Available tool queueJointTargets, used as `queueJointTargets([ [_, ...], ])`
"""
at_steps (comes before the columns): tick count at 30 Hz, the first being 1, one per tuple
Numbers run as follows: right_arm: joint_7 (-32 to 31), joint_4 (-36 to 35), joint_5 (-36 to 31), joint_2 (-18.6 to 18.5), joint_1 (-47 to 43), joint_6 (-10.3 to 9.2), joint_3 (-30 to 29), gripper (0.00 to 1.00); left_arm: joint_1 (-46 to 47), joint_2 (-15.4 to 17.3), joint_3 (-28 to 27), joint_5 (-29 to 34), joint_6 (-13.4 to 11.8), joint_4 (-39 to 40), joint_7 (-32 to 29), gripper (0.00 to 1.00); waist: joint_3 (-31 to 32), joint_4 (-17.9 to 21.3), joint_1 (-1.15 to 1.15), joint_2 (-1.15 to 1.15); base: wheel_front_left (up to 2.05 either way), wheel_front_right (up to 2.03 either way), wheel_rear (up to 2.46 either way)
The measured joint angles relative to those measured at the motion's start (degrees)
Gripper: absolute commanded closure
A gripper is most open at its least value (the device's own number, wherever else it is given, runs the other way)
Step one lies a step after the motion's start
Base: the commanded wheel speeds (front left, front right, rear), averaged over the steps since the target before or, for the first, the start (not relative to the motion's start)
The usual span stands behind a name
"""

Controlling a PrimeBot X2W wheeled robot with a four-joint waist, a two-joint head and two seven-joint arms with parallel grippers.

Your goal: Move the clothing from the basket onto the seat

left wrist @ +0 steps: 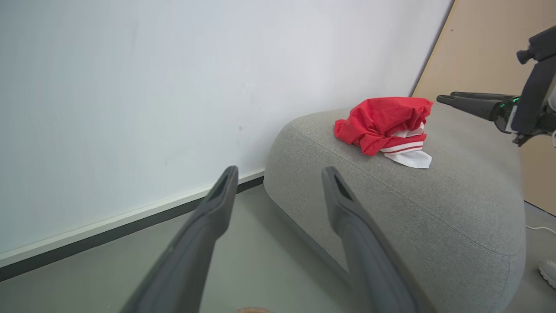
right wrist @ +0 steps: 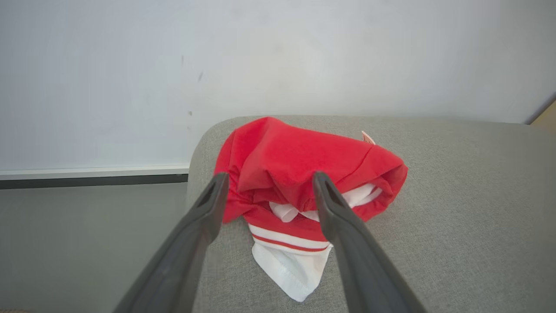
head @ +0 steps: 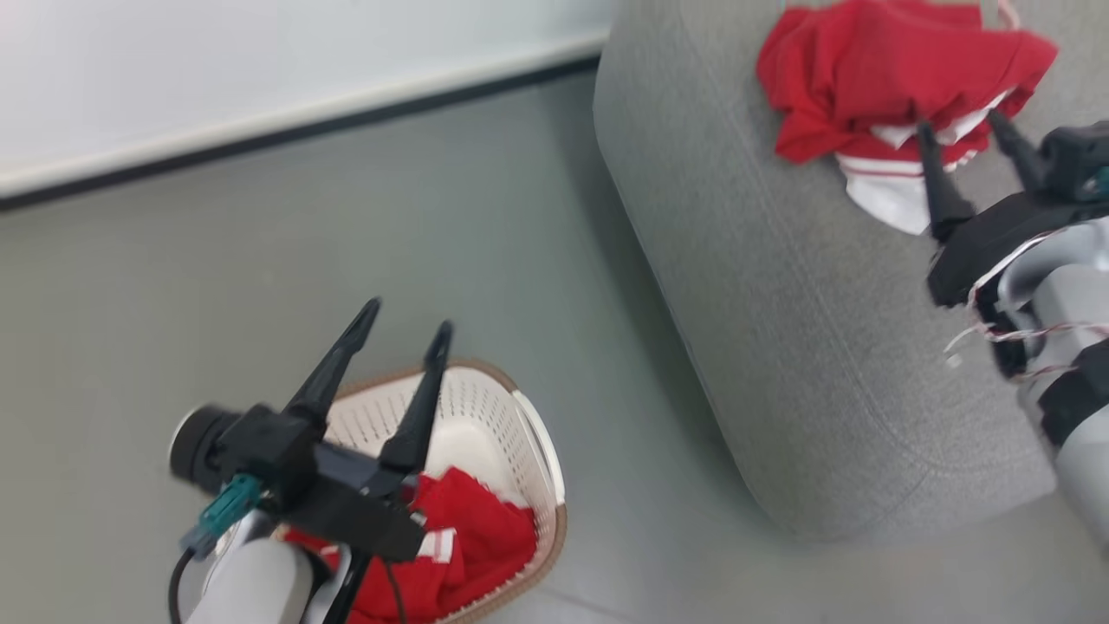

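A red garment with white striped trim (head: pixel 884 87) (left wrist: pixel 386 124) (right wrist: pixel 299 169) lies crumpled on the grey seat (head: pixel 780 303) (left wrist: pixel 412 208) (right wrist: pixel 456 217). My right gripper (head: pixel 962 130) (right wrist: pixel 267 180) hovers open just short of it, holding nothing; it also shows from the side (left wrist: pixel 443 99) in the left wrist view. A second red garment (head: pixel 468 537) lies in the cream basket (head: pixel 520 433) on the floor. Above that basket my left gripper (head: pixel 407 316) (left wrist: pixel 280 174) stands open and empty.
Grey floor (head: pixel 346 243) stretches between the basket and the seat. A white wall with a dark skirting strip (head: pixel 260 130) (left wrist: pixel 108 234) runs behind. A tan panel (left wrist: pixel 478 48) stands past the seat, with a white cable (left wrist: pixel 541 228) on the floor.
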State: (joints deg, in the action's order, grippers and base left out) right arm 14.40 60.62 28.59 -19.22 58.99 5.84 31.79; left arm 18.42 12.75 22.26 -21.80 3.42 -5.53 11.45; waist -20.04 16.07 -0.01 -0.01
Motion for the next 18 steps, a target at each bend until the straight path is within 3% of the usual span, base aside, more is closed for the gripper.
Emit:
queueJointTargets([
  [18, 0.1, -11.3, -0.2, 5.3, -17.1, -0.26, -0.6, 0.0, -15.8, 1.6, -9.8, -4.3, -5.5, -5.3, 2.4, 0.0, 14.9, -4.9, -0.01, 0.0, 0.0, 0.0, 0.0],
])
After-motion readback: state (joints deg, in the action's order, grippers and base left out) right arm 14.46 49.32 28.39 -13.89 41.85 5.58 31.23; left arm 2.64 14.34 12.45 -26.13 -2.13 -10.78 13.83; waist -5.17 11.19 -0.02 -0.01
